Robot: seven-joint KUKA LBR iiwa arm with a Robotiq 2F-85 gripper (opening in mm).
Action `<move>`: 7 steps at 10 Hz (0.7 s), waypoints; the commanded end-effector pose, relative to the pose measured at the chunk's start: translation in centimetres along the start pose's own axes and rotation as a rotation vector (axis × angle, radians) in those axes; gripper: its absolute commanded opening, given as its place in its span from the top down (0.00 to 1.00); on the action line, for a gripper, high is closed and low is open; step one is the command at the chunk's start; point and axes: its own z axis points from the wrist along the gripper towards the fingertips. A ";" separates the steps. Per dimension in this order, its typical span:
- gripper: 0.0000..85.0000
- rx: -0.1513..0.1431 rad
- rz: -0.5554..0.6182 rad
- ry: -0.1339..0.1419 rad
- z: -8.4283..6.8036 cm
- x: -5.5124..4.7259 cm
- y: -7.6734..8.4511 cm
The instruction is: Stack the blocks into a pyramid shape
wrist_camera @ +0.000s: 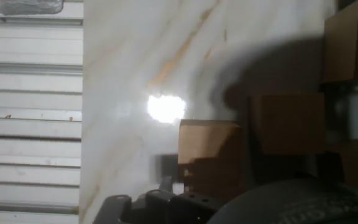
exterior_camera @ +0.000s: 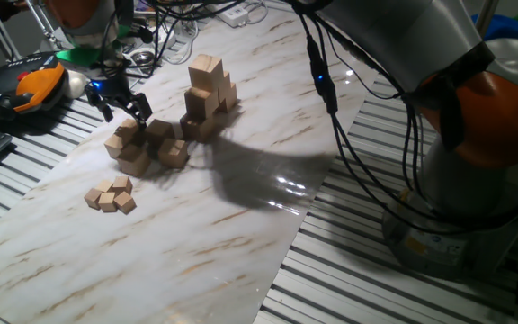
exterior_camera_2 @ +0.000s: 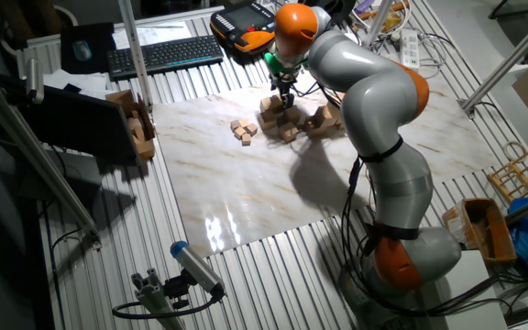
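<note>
A partial stack of pale wooden blocks point(exterior_camera: 207, 90) stands at the far side of the marble board point(exterior_camera: 241, 225); it also shows in the other fixed view point(exterior_camera_2: 324, 118). Several loose blocks point(exterior_camera: 138, 146) lie just left of it. My gripper point(exterior_camera: 124, 110) hovers right above the left end of this loose group, fingers apart and nothing between them. In the other fixed view the gripper point(exterior_camera_2: 285, 95) is over the same blocks point(exterior_camera_2: 277, 114). The hand view shows one block point(wrist_camera: 207, 152) close below and another point(wrist_camera: 288, 121) beside it.
Several much smaller cubes point(exterior_camera: 111, 195) lie in a cluster nearer the board's front left. An orange hand-held controller point(exterior_camera: 39, 85) and cables lie beyond the board's left end. A keyboard point(exterior_camera_2: 163, 53) and a wooden box point(exterior_camera_2: 132, 115) stand off the board.
</note>
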 end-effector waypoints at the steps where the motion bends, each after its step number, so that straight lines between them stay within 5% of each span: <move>1: 0.00 0.005 -0.002 0.003 -0.1 0.0 0.1; 2: 0.00 0.010 -0.001 0.001 -0.1 -0.2 0.3; 4: 0.00 -0.026 -0.006 -0.025 0.1 0.2 0.0; 7: 0.00 0.043 -0.028 -0.030 0.3 0.1 -0.1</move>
